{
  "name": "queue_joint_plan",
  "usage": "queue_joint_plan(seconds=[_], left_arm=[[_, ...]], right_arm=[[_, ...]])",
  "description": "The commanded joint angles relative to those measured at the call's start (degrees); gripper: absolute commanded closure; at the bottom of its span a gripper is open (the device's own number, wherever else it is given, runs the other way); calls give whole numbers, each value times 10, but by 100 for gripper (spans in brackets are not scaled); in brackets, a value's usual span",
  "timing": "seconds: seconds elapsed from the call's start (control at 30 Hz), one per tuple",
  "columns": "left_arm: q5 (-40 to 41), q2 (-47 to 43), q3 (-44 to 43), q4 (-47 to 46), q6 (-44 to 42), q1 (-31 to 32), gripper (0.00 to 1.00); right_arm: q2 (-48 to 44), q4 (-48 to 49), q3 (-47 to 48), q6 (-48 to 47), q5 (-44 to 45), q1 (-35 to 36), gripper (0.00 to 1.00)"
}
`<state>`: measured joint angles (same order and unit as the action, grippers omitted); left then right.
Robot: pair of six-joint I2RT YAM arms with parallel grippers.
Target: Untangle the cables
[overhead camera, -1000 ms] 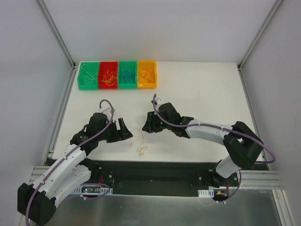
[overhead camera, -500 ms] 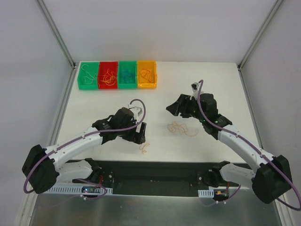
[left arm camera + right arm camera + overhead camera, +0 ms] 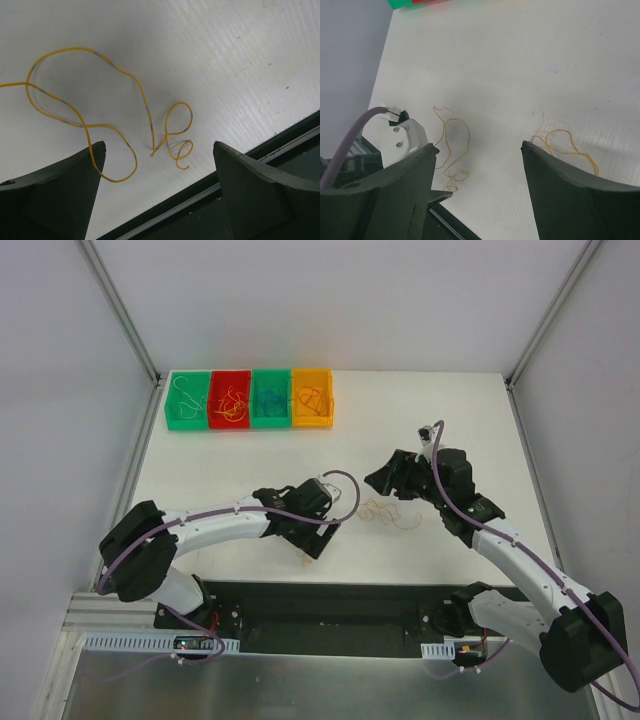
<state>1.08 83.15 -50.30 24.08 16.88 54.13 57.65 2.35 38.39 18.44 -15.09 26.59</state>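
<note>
- The left gripper [image 3: 315,540] hangs low over the near edge of the white table [image 3: 450,420], its arm stretched across from the left.
- In the left wrist view, the left gripper [image 3: 159,147] stands wide open with nothing between its fingers [image 3: 75,175].
- A yellow cable [image 3: 147,112] with grey bands lies mostly on the table beneath that gap. It curls into one wide loop and a small curl close to the dark rail [image 3: 225,200] at the table's edge. One strand passes in front of the left finger.
- The right gripper [image 3: 380,480] is over the middle of the table, pointing left, well apart from the left one.
- In the right wrist view, the right gripper [image 3: 476,147] is also spread open and holds nothing.
- An orange-yellow tangle [image 3: 385,512] rests on the table between the two grippers, just on the near side of the right gripper. From the right wrist camera it is partly hidden behind one finger.
- At the far left of the table stand a green bin [image 3: 187,424], red bin [image 3: 229,424], teal bin [image 3: 271,423] and orange bin [image 3: 311,423], touching in a row. Thin cables [image 3: 232,402] are curled inside each.
</note>
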Motion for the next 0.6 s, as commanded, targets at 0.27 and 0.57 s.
queue_joint_plan(seconds=[0.27, 0.57], left_arm=[[51, 123, -71, 29, -23, 48, 41], [94, 87, -81, 41, -53, 41, 100]], right_arm=[[-49, -12, -9, -15, 12, -15, 28], [38, 54, 40, 33, 24, -39, 30]])
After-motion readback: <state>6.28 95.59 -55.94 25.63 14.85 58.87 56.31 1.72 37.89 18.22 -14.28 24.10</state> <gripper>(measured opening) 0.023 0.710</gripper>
